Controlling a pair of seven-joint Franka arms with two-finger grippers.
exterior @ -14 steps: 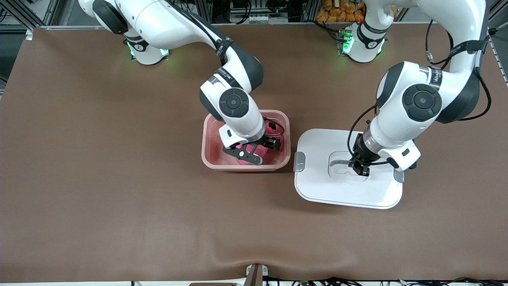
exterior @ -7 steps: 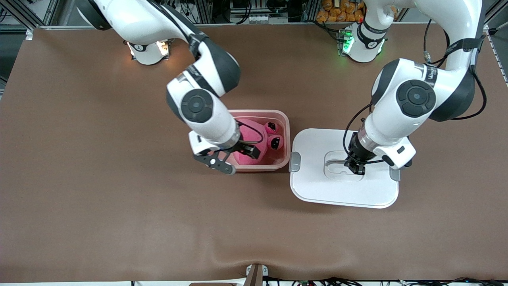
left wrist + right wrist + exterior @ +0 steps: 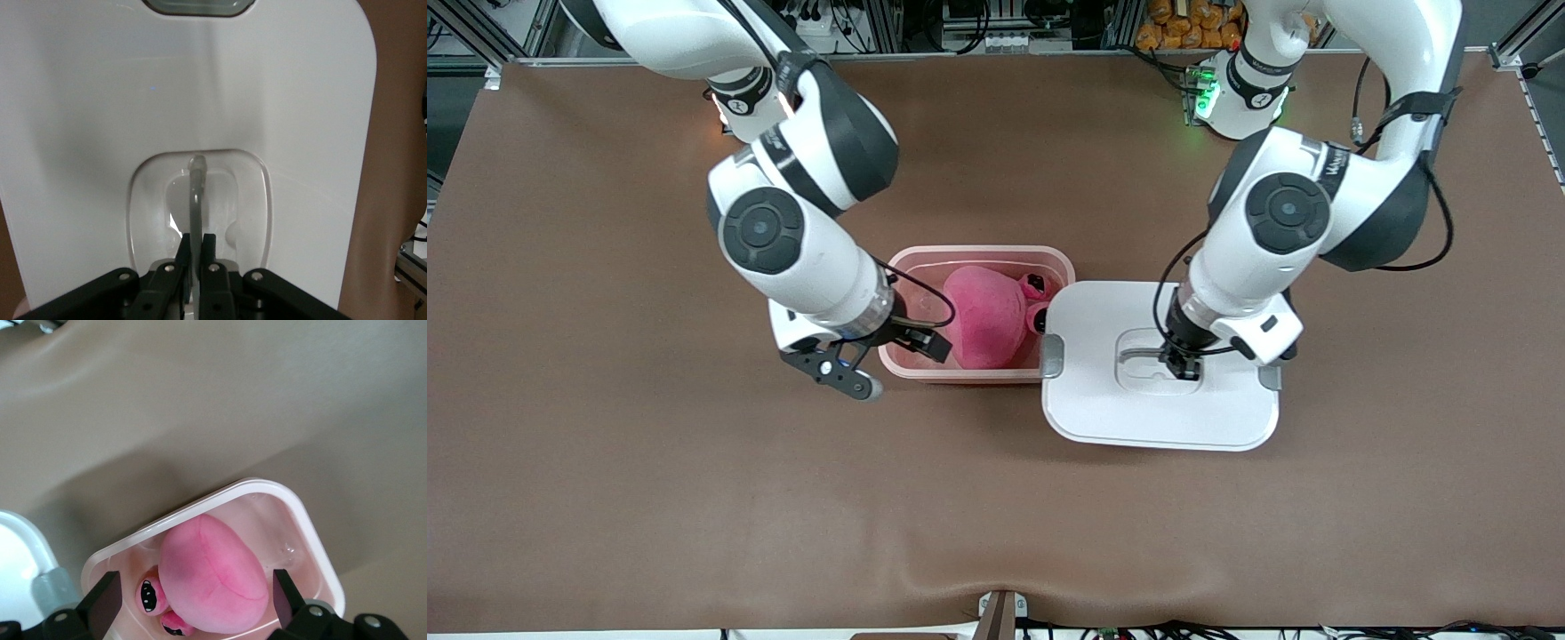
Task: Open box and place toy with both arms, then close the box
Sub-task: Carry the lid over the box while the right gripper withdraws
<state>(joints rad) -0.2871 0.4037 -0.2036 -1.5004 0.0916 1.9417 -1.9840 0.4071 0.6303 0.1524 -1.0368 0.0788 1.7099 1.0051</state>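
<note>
The pink translucent box [image 3: 978, 258] stands lidless in the middle of the table. The pink toy [image 3: 983, 316] lies inside it, dark eyes toward the left arm's end. In the right wrist view the toy [image 3: 217, 577] fills much of the box [image 3: 313, 540]. My right gripper [image 3: 894, 364] is open and holds nothing, above the box's end toward the right arm. My left gripper [image 3: 1183, 364] is shut on the grey handle [image 3: 195, 193] of the white lid [image 3: 1156, 409]. The lid's clip edge [image 3: 1052, 356] overlaps the box's rim.
The brown mat [image 3: 694, 498] covers the whole table, with a slight ridge at its edge nearest the front camera. A small bracket [image 3: 1000, 613] sticks up there. Both arm bases [image 3: 1240, 89] stand along the back edge, with orange items [image 3: 1192, 22] past it.
My right gripper has come out of the box toward the right arm's end, leaving the toy inside. My left gripper has carried the lid toward the box until it overlaps the rim.
</note>
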